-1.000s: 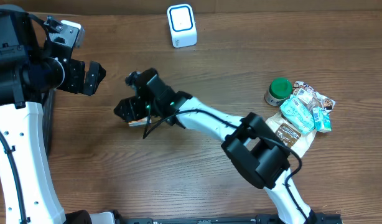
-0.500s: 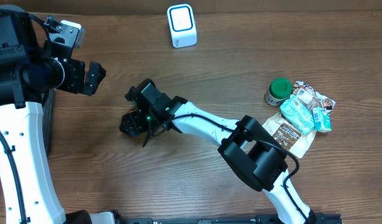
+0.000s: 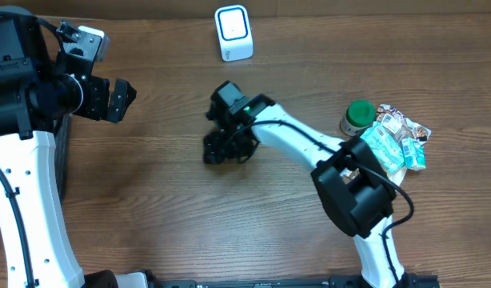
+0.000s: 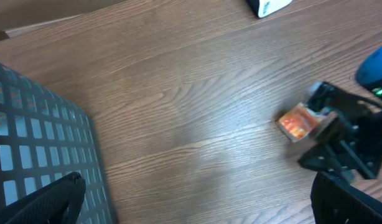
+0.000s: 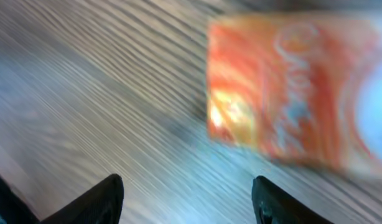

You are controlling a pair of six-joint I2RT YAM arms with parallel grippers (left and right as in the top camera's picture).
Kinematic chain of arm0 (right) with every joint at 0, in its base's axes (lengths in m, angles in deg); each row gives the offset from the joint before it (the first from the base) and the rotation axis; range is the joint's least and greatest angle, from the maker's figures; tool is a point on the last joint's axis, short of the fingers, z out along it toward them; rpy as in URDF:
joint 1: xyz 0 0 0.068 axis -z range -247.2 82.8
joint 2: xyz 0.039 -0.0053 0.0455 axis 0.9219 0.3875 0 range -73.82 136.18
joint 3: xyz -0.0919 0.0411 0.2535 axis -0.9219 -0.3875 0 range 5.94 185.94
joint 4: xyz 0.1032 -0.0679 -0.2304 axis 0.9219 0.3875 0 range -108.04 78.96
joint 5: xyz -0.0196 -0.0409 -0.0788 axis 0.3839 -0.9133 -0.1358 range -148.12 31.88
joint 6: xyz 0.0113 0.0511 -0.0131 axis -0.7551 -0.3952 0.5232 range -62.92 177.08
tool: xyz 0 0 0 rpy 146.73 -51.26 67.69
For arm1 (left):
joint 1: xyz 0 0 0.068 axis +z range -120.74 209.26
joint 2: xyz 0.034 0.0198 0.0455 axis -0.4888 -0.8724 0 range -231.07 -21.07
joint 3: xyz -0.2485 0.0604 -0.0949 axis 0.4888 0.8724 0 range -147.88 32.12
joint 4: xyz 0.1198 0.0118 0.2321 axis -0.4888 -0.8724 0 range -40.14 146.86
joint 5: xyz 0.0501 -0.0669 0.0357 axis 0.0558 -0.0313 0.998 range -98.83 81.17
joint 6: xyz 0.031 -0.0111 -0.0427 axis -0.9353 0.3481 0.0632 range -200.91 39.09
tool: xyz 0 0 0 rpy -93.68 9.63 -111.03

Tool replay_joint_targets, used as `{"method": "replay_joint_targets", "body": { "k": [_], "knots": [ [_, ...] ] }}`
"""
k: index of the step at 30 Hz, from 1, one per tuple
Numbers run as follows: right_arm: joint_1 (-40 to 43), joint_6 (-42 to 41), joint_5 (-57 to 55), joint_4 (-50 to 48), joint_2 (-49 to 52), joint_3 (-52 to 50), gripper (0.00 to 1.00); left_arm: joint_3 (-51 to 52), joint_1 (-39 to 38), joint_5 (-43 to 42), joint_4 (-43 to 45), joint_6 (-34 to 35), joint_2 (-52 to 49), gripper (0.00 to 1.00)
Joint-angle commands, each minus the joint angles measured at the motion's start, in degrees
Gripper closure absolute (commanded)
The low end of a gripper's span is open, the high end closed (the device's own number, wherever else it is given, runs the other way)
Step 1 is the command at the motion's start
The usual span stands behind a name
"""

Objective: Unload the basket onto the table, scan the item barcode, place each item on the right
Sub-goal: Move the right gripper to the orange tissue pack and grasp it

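Observation:
The item, an orange packet [image 4: 298, 122], lies on the wood table just beside my right gripper [image 4: 343, 146]. In the right wrist view the orange packet [image 5: 290, 93] is blurred and sits ahead of the fingertips, up and to the right. My right gripper [image 5: 191, 186] is open, with only table between its fingers. From overhead the right gripper [image 3: 221, 148] hangs at mid-table and hides the packet. The white and blue scanner [image 3: 233, 32] stands at the back edge. My left gripper [image 3: 117, 100] stays open at the far left.
A grey mesh basket [image 4: 35, 137] stands at the left under my left arm. At the right, a green-lidded can [image 3: 357, 116] and a pile of snack packets [image 3: 393, 144] lie together. The scanner [image 4: 269, 6] shows at the top of the left wrist view.
My right arm has swung to the right, from left of centre to mid-table, nearer the scanner. The left arm has not moved.

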Motion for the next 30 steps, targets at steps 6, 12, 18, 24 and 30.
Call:
{"method": "replay_joint_targets", "body": {
  "k": [6, 12, 18, 24, 30],
  "knots": [
    [-0.5, 3.7, -10.6, -6.6, -4.3, 2.6, 0.34, -0.9, -0.4, -0.2, 0.0, -1.3, -0.1, 0.01],
    [-0.6, -6.0, -16.3, -18.9, -1.1, 2.1, 0.50, -0.9, -0.4, -0.2, 0.0, -1.3, -0.1, 0.00],
    [-0.8, -14.3, -17.4, -23.6, 3.3, 2.1, 0.54, -0.9, -0.4, -0.2, 0.0, -1.3, -0.1, 0.00],
    [-2.7, -14.9, -16.4, -22.3, 6.0, 2.1, 0.53, -0.9, -0.4, -0.2, 0.0, -1.3, -0.1, 0.00],
    [-2.7, -13.6, -15.9, -14.6, 4.5, 3.5, 0.53, -0.9, -0.4, -0.2, 0.0, -1.3, -0.1, 0.00]
  ]
}}
